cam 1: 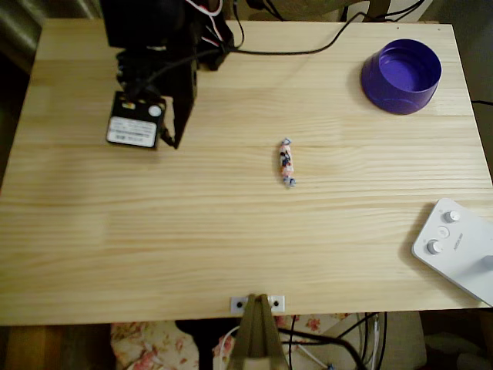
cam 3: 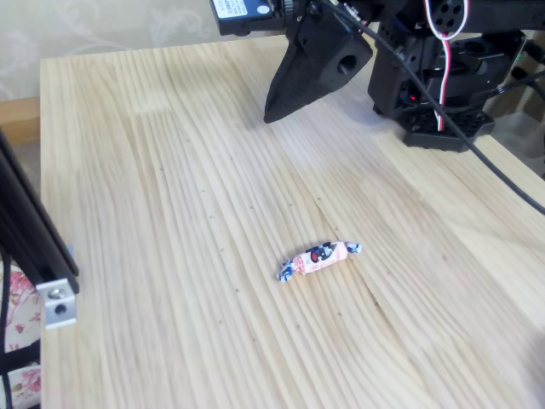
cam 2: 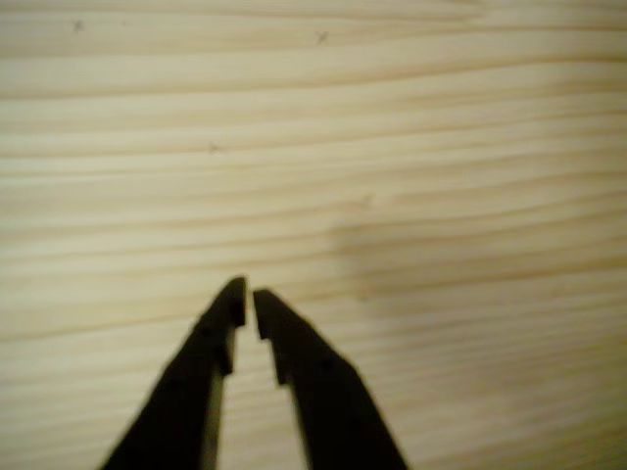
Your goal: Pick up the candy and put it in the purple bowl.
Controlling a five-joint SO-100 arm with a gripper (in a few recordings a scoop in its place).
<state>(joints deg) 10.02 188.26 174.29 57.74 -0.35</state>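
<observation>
The candy (cam 1: pixel 286 163), a slim pinkish-white wrapped sweet with twisted ends, lies flat near the middle of the wooden table; it also lies in the fixed view's lower middle as the candy (cam 3: pixel 318 258). The purple bowl (cam 1: pixel 402 75) stands empty at the table's far right corner in the overhead view. My black gripper (cam 1: pixel 173 140) hovers over the table's upper left, well to the left of the candy. In the wrist view the gripper (cam 2: pixel 248 294) has its fingertips nearly together over bare wood, nothing between them. In the fixed view the gripper (cam 3: pixel 271 115) points down at the tabletop.
A white controller with knobs (cam 1: pixel 456 247) lies at the overhead view's lower right edge. The arm's base and cables (cam 1: pixel 208 35) sit at the top. A metal bracket (cam 1: pixel 257 304) clamps the front edge. Bare wood spans between candy and bowl.
</observation>
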